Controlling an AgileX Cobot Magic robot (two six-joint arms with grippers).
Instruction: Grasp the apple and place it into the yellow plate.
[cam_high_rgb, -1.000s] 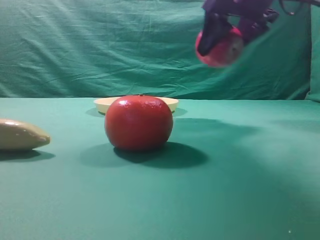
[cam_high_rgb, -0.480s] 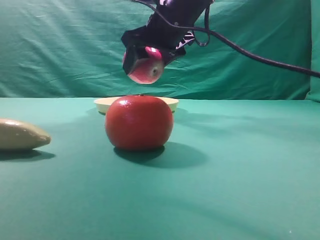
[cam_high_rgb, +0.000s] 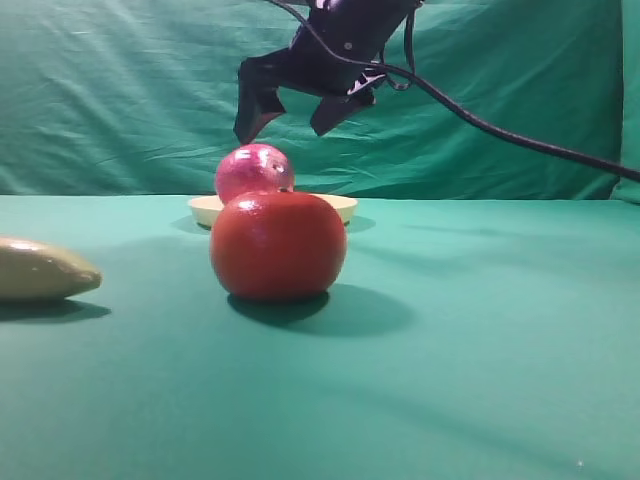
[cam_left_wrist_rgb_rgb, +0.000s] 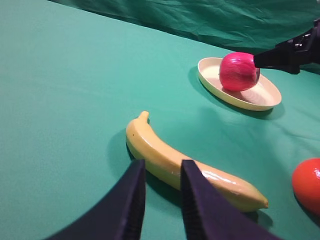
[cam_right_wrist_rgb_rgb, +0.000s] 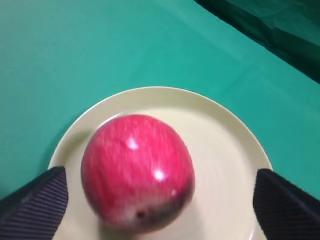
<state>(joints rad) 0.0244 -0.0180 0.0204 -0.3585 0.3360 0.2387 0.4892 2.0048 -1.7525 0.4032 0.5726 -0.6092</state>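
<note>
Apple (cam_right_wrist_rgb_rgb: 137, 172) sits in the yellow plate (cam_right_wrist_rgb_rgb: 235, 155), seen from straight above in the right wrist view, its brownish dimple turned toward the lower edge of the picture. That view shows the right gripper (cam_right_wrist_rgb_rgb: 160, 200) spread wide, one ribbed fingertip (cam_right_wrist_rgb_rgb: 35, 197) at each lower corner, both clear of the fruit. The exterior high view hides most of the plate (cam_high_rgb: 335, 205) behind the large orange-red fruit (cam_high_rgb: 278, 245); only the plate's rim and the upper part of the apple (cam_high_rgb: 254, 172) show above it, with the right gripper (cam_high_rgb: 290, 115) hanging open just above the apple. The left wrist view shows the apple (cam_left_wrist_rgb_rgb: 239, 71) resting toward the far side of the plate (cam_left_wrist_rgb_rgb: 260, 97). It alone shows a banana (cam_left_wrist_rgb_rgb: 185, 167) in full, lying on the green cloth (cam_left_wrist_rgb_rgb: 60, 90), with the left gripper (cam_left_wrist_rgb_rgb: 162, 205) above its middle, fingers narrowly parted and holding nothing.
</note>
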